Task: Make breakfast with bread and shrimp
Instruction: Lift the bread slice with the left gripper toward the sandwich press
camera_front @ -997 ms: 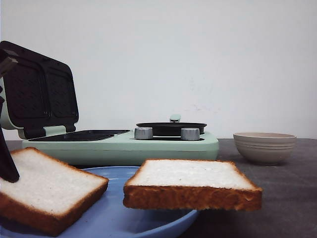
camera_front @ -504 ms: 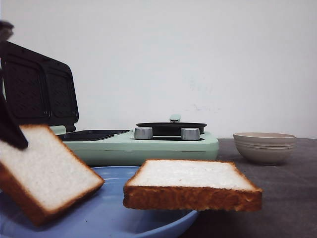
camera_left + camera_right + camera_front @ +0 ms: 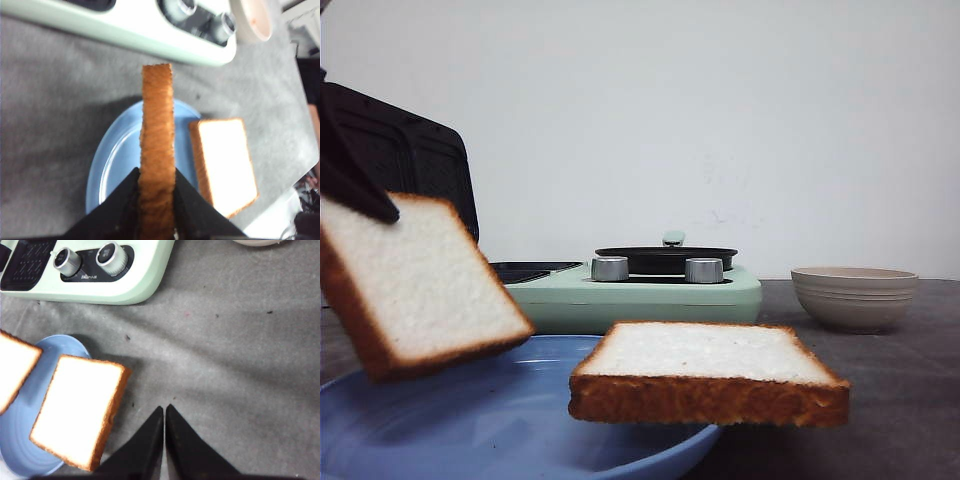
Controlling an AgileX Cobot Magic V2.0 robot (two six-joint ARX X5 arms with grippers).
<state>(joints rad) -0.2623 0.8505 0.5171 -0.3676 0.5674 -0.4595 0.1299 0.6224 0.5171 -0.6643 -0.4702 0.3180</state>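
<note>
Golden-crusted, the lifted bread slice (image 3: 415, 285) hangs tilted above the blue plate (image 3: 520, 440), clear of it, clamped by its crust edge in the left end effector (image 3: 156, 200), whose black fingers (image 3: 125, 197) press both faces of the slice. The second bread slice (image 3: 705, 370) lies flat, partly on the plate and overhanging its rim toward the grey surface (image 3: 240, 355). The right end effector (image 3: 164, 440) hovers low over that surface with its tips together, holding nothing. Behind the plate sits the mint-green sandwich maker (image 3: 620, 295), its dark lid (image 3: 405, 165) raised. No shrimp can be made out; the beige bowl (image 3: 855, 297) stands well apart to the right.

The step in hand looks like carrying the slice to the open grill plate. Done well, that means keeping the squeeze light so the crumb is not crushed, levelling the slice before lowering, passing clear of the upright lid, and releasing only once it rests flat inside one cavity.
</note>
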